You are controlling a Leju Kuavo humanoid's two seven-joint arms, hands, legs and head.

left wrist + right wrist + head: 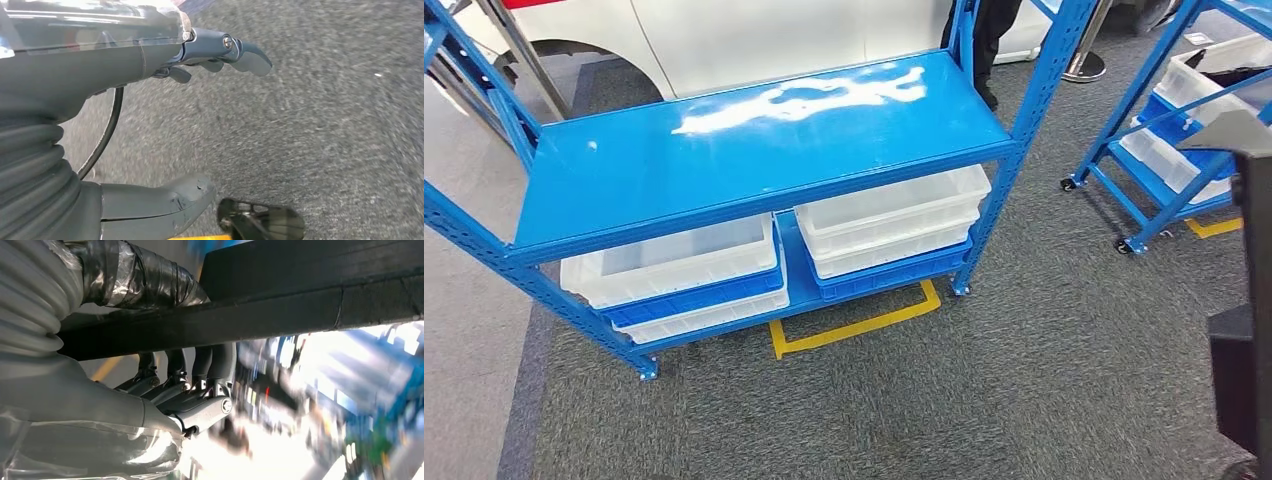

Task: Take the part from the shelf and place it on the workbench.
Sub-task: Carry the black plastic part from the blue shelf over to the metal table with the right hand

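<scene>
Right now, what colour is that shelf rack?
Bright blue shelf rack, clearest in the head view.

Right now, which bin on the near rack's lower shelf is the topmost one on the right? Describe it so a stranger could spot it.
Find the blue rack in the middle of the head view, with its bare glossy top shelf. Beneath it, two stacks of bins sit side by side; the right stack's top white bin is the one. Unlike the left stack's white bin, it sits on another white bin, not directly on a blue one.

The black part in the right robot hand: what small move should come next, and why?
Probably keep carrying it, turning toward the workbench. The right robot hand has its fingers curled around the black part, and ahead stands a blue shelf with white bins, not a workbench. The left robot hand holds nothing.
</scene>
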